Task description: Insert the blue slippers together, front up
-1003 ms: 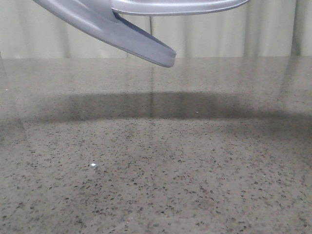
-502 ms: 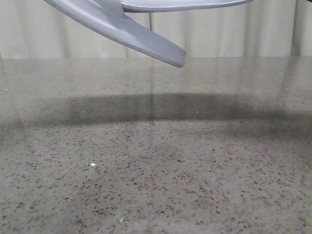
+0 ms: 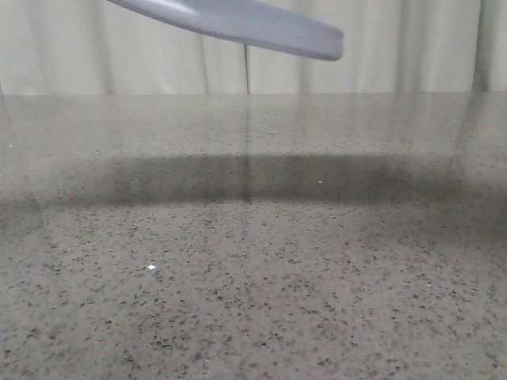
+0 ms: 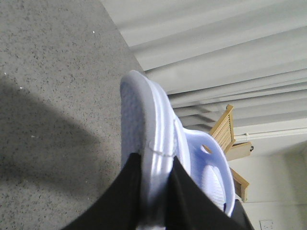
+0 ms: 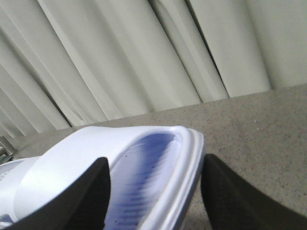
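Both blue slippers are held in the air above the table. In the front view only the sole of one slipper shows at the top edge; no gripper shows there. In the left wrist view my left gripper is shut on the thick sole edge of one slipper. The other slipper, with its strap cut-out and ribbed footbed, lies close beside it. In the right wrist view my right gripper holds a slipper across its width, the ribbed footbed between the fingers.
A speckled stone table fills the front view, with a broad dark shadow across its middle. Pale curtains hang behind its far edge. A wooden chair stands by the curtains in the left wrist view.
In the front view the left-held slipper has risen, moved right and become more level. The second slipper has gone out of the top of that view.
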`<state>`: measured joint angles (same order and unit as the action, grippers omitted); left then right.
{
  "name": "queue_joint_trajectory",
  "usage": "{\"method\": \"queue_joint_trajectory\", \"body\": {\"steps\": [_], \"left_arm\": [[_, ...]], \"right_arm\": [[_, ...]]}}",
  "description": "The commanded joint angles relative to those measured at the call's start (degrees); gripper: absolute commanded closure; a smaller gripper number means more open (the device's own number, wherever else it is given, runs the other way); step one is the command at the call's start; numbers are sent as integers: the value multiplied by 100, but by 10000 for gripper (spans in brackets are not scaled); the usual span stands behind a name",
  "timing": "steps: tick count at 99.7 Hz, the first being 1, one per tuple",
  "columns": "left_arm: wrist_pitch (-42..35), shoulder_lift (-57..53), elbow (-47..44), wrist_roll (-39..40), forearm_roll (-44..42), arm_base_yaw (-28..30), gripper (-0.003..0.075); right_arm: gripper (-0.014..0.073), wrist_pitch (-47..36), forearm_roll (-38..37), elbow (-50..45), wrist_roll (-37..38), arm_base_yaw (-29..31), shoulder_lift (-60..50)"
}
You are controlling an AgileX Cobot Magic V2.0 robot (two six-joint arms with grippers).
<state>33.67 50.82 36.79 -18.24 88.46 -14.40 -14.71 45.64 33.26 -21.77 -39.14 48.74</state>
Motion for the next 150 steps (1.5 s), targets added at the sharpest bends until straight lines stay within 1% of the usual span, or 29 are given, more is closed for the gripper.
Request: {"method": "queue_joint_trajectory", "body": {"steps": [1,15,24,42,55,81,99,108,131,150], "left_arm": [[641,-40,164,63,402,-112,704],[651,-40,164,63,505,-112,704],[651,-40,164,63,584,-112,704],[651,-40,164,63,631,-112,704],[651,-40,164,63,631,-112,704],[569,-40,124,60,631,-112,704],[365,-40,-313,50,701,-112,704],[339,-40,-588,-106,890,-112,704],[159,45,-996,-906,1656,-112,704],[196,514,-1008,-1219,1750,-112,704]], "right_arm": [[216,225,-293,223,-395,132,-311],[210,544,-293,223,-543,660,-694],[169,837,-293,223,-782,1008,-879],[78,1215,-293,223,-900,1600,-1136],[70,1296,-322,223,-925,1857,-1238],[71,1232,-462,223,-977,1965,-1496],[71,1333,-462,223,-977,1965,-1508],[71,1390,-462,223,-977,1965,-1508],[71,1603,-462,223,-977,1965,-1508],[71,1724,-386,223,-977,1965,-1508]]}}
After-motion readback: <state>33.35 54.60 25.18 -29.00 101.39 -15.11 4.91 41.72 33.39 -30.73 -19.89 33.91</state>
